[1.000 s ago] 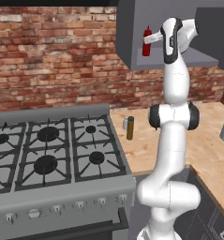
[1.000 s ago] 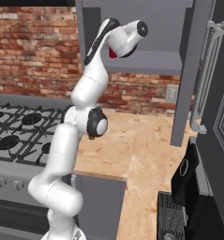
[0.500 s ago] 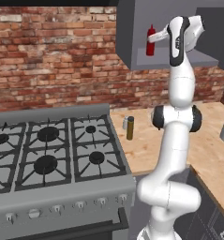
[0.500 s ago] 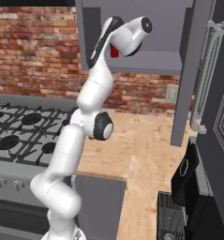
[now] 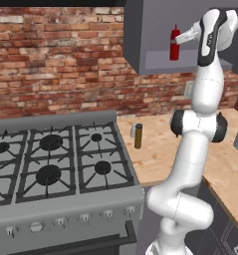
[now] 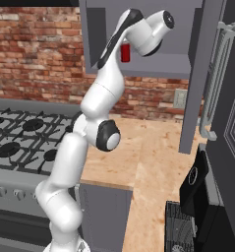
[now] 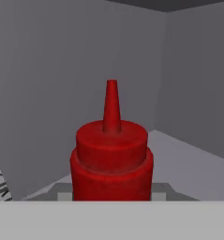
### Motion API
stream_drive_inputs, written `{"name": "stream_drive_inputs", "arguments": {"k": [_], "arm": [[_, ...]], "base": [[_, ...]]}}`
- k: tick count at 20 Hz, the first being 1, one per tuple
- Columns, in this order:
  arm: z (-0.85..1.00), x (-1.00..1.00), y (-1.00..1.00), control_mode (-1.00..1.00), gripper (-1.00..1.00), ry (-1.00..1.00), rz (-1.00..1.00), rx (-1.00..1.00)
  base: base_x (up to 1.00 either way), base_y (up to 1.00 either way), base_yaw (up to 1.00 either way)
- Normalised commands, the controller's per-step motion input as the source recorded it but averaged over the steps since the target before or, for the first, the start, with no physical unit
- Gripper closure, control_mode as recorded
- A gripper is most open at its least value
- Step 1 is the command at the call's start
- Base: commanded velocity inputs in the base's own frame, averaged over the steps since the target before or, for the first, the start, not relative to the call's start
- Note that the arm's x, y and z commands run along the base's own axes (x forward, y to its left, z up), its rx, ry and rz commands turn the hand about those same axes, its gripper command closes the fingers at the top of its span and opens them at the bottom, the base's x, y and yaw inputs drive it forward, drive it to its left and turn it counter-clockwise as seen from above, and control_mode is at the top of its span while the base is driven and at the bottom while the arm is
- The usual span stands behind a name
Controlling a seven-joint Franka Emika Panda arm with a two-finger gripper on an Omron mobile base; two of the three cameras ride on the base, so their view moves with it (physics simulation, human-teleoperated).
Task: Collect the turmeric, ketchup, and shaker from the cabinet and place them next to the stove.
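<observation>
Ketchup [image 7: 111,161] — glossy red, cone nozzle | gripper [image 5: 184,38] clamped on it | cabinet [image 5: 140,45] flat grey

Grey cabinet [image 5: 140,45] shelf just below the upright red ketchup [image 5: 175,44]. Wooden surface [image 5: 158,149] beside the stove [image 5: 56,169], bearing the turmeric [image 5: 138,136] with the shaker [image 5: 133,130] just behind.

Inside the cabinet [image 5: 155,30] the ketchup [image 5: 175,44] hung in the gripper above the shelf, grey walls close at its left and far side. On the counter [image 5: 160,149] right of the stove [image 5: 51,169], the turmeric [image 5: 138,136] and shaker [image 5: 133,130] stood just beside the range; open wood lay farther right.
</observation>
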Motion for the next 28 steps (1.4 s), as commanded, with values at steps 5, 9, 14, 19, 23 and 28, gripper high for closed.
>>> {"name": "stream_drive_inputs", "arguments": {"k": [5, 9, 14, 19, 23, 28], "arm": [[-0.10, -0.89, -0.05, -1.00, 1.00, -0.01, 0.00, 0.02], [-0.44, -0.99, 0.40, -1.00, 1.00, 0.00, 0.04, 0.00], [-0.78, -1.00, 0.67, -1.00, 1.00, -0.03, 0.05, 0.00], [-0.79, -1.00, 0.68, -1.00, 1.00, -0.05, 0.02, 0.00], [-0.78, -1.00, 0.62, -1.00, 1.00, -0.09, 0.01, 0.00], [-0.77, -0.99, 0.61, -1.00, 1.00, -0.09, 0.00, 0.00]], "base": [[0.00, 0.00, 0.00], [0.00, 0.00, 0.00], [0.00, 0.00, 0.00], [0.00, 0.00, 0.00], [0.00, 0.00, 0.00], [0.00, 0.00, 0.00]]}}
